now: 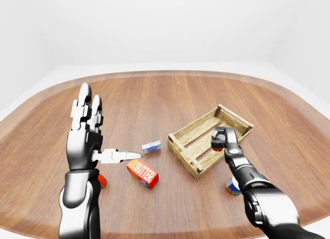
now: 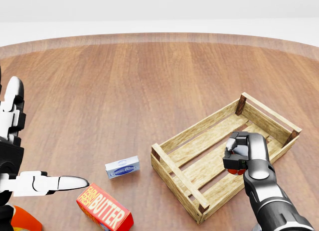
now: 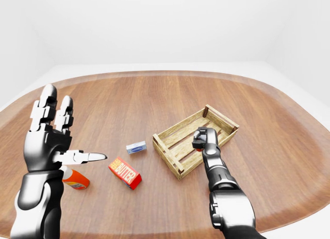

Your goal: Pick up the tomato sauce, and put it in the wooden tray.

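Right hand is pinching the tomato sauce low inside the wooden tray, left hand spread idle; releasing while tilted is risking the sauce toppling against a slat.

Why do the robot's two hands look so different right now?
The right hand has its fingers curled shut round something red, low inside the wooden tray; the left hand is empty, fingers spread wide open. The right hand points down into the tray, while the left hand stands upright above the table, beside the butter box. Both are the same shiny metal, three-finger hands.
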You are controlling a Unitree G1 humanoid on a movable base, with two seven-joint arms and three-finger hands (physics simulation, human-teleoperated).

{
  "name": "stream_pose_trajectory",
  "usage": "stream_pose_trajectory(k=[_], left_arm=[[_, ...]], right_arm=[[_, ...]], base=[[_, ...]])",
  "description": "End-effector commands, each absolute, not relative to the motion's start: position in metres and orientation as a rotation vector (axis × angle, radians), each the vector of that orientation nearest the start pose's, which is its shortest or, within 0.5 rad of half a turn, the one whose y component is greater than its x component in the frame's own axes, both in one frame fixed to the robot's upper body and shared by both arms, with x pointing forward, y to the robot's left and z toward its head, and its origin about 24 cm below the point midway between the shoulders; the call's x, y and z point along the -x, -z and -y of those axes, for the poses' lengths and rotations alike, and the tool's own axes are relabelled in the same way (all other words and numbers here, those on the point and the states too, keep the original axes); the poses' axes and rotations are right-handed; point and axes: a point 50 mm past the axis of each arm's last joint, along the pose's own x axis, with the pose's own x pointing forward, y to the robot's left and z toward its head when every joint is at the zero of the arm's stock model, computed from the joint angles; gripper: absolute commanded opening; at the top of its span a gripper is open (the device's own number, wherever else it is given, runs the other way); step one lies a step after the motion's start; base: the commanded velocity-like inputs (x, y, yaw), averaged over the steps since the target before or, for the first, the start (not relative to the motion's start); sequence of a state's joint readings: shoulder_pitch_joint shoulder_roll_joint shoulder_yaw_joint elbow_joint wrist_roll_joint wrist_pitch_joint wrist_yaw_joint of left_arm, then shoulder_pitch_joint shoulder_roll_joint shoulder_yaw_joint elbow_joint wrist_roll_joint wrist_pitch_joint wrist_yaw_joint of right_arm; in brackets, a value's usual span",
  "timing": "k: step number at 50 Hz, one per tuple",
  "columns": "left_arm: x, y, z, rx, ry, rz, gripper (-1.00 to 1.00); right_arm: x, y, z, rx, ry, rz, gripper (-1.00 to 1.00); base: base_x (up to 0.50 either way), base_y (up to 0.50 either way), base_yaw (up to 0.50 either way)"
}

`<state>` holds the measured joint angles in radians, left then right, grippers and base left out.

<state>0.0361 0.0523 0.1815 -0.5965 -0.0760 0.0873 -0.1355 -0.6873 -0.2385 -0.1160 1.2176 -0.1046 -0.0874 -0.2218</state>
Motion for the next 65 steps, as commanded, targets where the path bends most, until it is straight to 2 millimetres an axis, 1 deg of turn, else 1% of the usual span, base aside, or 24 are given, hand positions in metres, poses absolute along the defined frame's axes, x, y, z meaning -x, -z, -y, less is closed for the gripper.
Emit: stream_pose_trajectory(k=[1, 25, 48, 49, 50, 51, 65], left_arm=[[-0.2179, -0.1611, -0.1869, -0.061, -0.015, 0.474, 1.00], [-0.2167, -0.1637, -0.1885, -0.060, -0.017, 0.486, 1.00], [-0.2159, -0.1664, -0.1888, -0.064, -0.016, 0.498, 1.00], [-0.2157, -0.1665, -0.1887, -0.064, -0.016, 0.499, 1.00], [-0.2157, -0.1665, -0.1887, -0.064, -0.016, 0.499, 1.00], [-0.2154, -0.1668, -0.1887, -0.064, -0.016, 0.500, 1.00], [-0.2166, -0.1654, -0.1888, -0.060, -0.017, 0.494, 1.00]], right_arm=[[-0.3422, -0.0021, 0.2229, 0.304, 0.310, -0.402, -1.00], [-0.3418, -0.0011, 0.2234, 0.252, 0.318, -0.411, -1.00], [-0.3405, -0.0010, 0.2263, 0.264, 0.343, -0.409, -1.00], [-0.3403, -0.0007, 0.2263, 0.265, 0.344, -0.409, -0.68], [-0.3403, -0.0007, 0.2263, 0.265, 0.344, -0.409, -0.68], [-0.3400, -0.0001, 0.2268, 0.266, 0.348, -0.414, 1.00], [-0.3395, 0.0001, 0.2277, 0.263, 0.345, -0.414, 1.00]], base=[[0.00, 0.00, 0.00], [0.00, 0.00, 0.00], [0.00, 0.00, 0.00], [0.00, 0.00, 0.00], [0.00, 0.00, 0.00], [0.00, 0.00, 0.00], [0.00, 0.00, 0.00]])
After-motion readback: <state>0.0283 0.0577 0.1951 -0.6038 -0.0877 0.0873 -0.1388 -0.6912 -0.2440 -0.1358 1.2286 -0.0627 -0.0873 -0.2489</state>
